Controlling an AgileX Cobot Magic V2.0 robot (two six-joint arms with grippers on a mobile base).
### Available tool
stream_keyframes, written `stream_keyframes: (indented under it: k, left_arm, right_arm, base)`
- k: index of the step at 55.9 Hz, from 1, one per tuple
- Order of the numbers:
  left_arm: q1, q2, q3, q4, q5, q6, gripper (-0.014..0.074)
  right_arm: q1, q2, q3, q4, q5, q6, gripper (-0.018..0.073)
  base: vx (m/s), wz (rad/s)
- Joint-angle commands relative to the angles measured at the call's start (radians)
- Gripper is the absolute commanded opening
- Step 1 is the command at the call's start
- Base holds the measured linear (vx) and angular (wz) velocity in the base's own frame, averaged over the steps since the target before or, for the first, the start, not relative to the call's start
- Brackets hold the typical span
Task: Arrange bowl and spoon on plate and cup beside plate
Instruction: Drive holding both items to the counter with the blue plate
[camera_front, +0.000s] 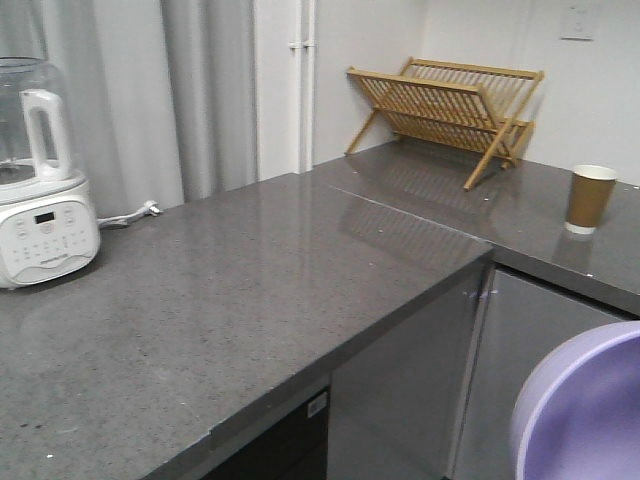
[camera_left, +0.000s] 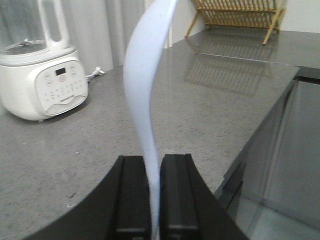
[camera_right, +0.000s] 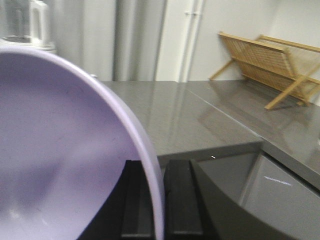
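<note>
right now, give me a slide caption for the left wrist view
Left gripper shut on an upright pale plate, grey counter and white blender ahead.

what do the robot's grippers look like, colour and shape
The left gripper and right gripper look alike: matte black, two flat rectangular fingers with straight edges, widening below into a curved black body. No cables, labels or markings show on either gripper.
</note>
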Motion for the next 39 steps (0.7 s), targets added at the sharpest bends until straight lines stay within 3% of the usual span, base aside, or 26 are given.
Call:
stream_keyframes:
  k: [1, 39]
  left_arm:
    - [-0.007, 0.006, -0.029, -0.006, -0.09, 0.0, -0.0006]
    - [-0.007, 0.006, -0.029, -0.006, -0.09, 0.0, -0.0006]
  right_arm:
    - [0.001, 0.008, -0.029, 0.034, -0.069, -0.008, -0.0008]
    - [0.001, 0.008, -0.029, 0.034, -0.069, -0.008, -0.0008]
  base:
    - [-0.11, -0.52]
    - [0.01, -0.54]
